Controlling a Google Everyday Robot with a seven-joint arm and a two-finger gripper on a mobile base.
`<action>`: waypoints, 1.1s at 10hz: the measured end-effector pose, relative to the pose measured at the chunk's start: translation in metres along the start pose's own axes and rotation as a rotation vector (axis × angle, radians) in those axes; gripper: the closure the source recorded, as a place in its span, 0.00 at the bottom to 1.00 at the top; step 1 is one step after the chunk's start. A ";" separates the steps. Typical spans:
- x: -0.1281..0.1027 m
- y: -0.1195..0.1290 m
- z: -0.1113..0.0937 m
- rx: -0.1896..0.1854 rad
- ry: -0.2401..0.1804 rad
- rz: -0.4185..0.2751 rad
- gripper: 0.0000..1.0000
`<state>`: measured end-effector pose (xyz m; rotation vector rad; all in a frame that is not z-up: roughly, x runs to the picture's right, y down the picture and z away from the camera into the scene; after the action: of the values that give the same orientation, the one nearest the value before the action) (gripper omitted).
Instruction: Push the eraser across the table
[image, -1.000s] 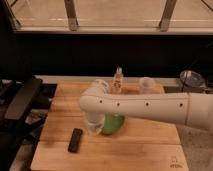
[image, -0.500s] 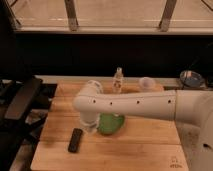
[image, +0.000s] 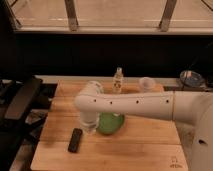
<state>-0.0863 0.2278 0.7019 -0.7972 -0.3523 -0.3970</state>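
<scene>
The eraser (image: 75, 140) is a small flat black block lying near the front left of the light wooden table (image: 140, 150). My white arm reaches in from the right across the table's middle. My gripper (image: 89, 128) hangs down from the wrist just right of and slightly behind the eraser, close to it; I cannot tell whether they touch. The arm partly covers the green bowl (image: 112, 125).
A small bottle (image: 118, 80) and a clear cup (image: 145, 84) stand along the table's back edge. A dark chair (image: 20, 102) is at the left. A blue-rimmed dish (image: 191, 77) sits off the table, back right. A logo (image: 174, 161) marks the front right corner.
My arm has shifted slightly left and down, bringing the wrist and gripper a little closer to the eraser. The eraser has not visibly moved.
</scene>
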 end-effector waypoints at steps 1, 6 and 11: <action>0.002 0.000 0.011 -0.010 -0.016 0.004 1.00; 0.025 -0.001 0.078 -0.117 -0.105 0.073 0.92; 0.019 -0.008 0.088 -0.108 -0.086 0.046 0.94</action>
<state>-0.0873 0.2845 0.7726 -0.9278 -0.3944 -0.3418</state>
